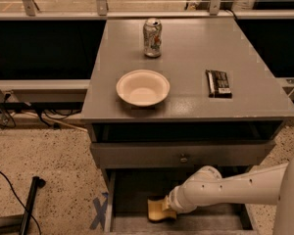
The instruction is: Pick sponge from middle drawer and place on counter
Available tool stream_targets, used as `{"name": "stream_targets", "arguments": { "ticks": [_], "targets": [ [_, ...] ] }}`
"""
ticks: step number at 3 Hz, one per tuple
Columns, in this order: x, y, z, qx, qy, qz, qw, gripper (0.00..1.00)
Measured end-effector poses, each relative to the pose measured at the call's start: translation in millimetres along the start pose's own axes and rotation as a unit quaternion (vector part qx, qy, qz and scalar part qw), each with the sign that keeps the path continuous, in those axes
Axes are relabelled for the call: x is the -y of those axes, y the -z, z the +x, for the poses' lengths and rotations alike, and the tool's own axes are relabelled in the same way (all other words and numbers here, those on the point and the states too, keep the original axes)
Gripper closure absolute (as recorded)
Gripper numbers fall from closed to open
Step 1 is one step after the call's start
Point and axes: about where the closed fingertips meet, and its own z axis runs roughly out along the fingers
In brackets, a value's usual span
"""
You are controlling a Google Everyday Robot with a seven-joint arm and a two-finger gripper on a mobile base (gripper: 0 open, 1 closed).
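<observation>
Robot lab: speckled floor (49,170), cables (10,117), pincer (163,211) in middle drawer (132,195).

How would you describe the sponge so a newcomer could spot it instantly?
Look at the grey counter, then down to the open middle drawer beneath it. The sponge is there, at the white arm's claw. It alone is yellow; the drawer around it is grey.

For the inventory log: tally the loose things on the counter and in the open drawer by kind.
can: 1
bowl: 1
snack bar: 1
sponge: 1
total: 4
The gripper is down in the drawer, at the sponge.
</observation>
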Motion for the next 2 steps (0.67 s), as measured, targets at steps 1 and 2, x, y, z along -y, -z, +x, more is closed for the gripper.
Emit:
{"name": "stream_targets", "arguments": {
  "ticks": [1,2],
  "targets": [
    [12,5,-13,-0.008,-0.011,0.028,0.9995,0.87],
    [16,22,-32,-0.024,-0.075,0.069,0.9945,1.00]
  ]
}}
